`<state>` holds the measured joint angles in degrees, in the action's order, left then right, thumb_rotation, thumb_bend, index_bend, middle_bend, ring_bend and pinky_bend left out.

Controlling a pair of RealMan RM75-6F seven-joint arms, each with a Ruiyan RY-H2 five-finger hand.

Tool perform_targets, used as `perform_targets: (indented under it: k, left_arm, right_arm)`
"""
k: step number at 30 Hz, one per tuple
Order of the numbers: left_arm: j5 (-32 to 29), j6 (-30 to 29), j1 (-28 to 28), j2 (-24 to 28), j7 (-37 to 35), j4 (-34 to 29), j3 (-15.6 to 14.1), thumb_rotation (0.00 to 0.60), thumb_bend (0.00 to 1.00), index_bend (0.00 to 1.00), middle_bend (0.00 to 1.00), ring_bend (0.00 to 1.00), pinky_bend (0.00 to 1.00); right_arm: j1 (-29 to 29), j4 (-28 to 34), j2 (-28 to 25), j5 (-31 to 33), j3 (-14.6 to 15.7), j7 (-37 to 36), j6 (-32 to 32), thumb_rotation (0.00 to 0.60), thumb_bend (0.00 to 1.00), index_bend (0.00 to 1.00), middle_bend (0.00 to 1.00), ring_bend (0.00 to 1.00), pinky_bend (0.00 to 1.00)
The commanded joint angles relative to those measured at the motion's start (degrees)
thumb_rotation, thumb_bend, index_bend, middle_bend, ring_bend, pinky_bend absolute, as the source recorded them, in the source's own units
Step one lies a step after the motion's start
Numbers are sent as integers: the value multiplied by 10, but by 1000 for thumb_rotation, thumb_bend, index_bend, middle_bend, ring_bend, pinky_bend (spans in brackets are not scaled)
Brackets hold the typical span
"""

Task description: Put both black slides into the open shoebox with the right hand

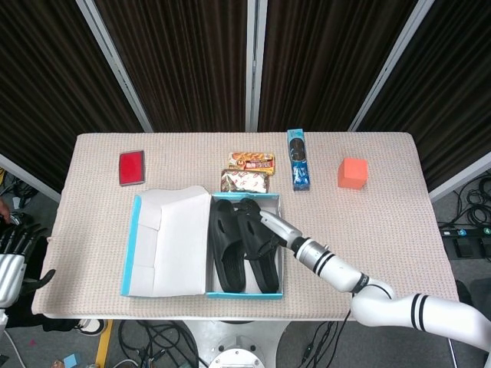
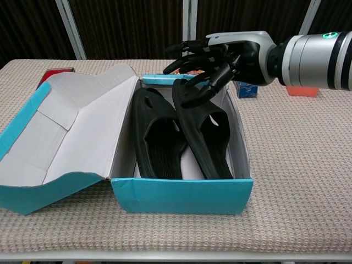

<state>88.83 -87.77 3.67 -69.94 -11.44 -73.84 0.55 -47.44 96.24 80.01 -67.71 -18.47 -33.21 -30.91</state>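
Step in hand: we judge the placing all but done; both black slides lie in the shoebox (image 2: 181, 195), and our right hand (image 2: 212, 58) is over the far end of the box, seemingly settling the right slide (image 2: 204, 135).
Right hand: our fingers (image 2: 190, 98) are spread and curled downward over the toe end of the right slide; they hold nothing that we can see, and we cannot tell whether the tips touch the slide or hover just above it.
Left hand: our left hand (image 1: 14, 257) is held level at the tabletop's left edge, above table height and well apart from the work; we cannot tell how its fingers stand.
Slides: the left slide (image 2: 155, 140) lies flat along the box's left half; the right slide sits beside it, overlapping its edge and tilted a little, toe toward the far wall.
Shoebox: it stands at the front middle of the tabletop (image 1: 368, 230), lid (image 1: 165, 241) folded open to the left.
Next move: in our judgement, press the right slide flat if it needs it, then lift the hand straight up clear of the box walls without dragging the slide out.
Other things: a red card (image 1: 132, 166) near the back left corner, snack packs (image 1: 247, 172) and a blue packet (image 1: 298, 169) at the back middle, an orange block (image 1: 352, 172) toward the back right.
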Motion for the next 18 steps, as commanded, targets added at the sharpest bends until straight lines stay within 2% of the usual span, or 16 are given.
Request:
perform_targets:
  k: [1,10,18]
  left_arm:
    - [0,3,1,-2,-1,-1,-1,600,195,141,117,36,78]
    - [-4,4,0,-3,-1,0,1,600,195,141,117,36,79]
    - [1,0,0,-4,5,-6,0,600,195,142,117,36,78]
  right_arm:
    - [2,-10,8,-11,6,-7,3,600,0,20,138,0,154]
    - [-6,-48,28,2,24,-6,21,600,0,20,137,0,192]
    - [15,15,-16,-44,-4,-18,-36,600,0,20,137,0,198]
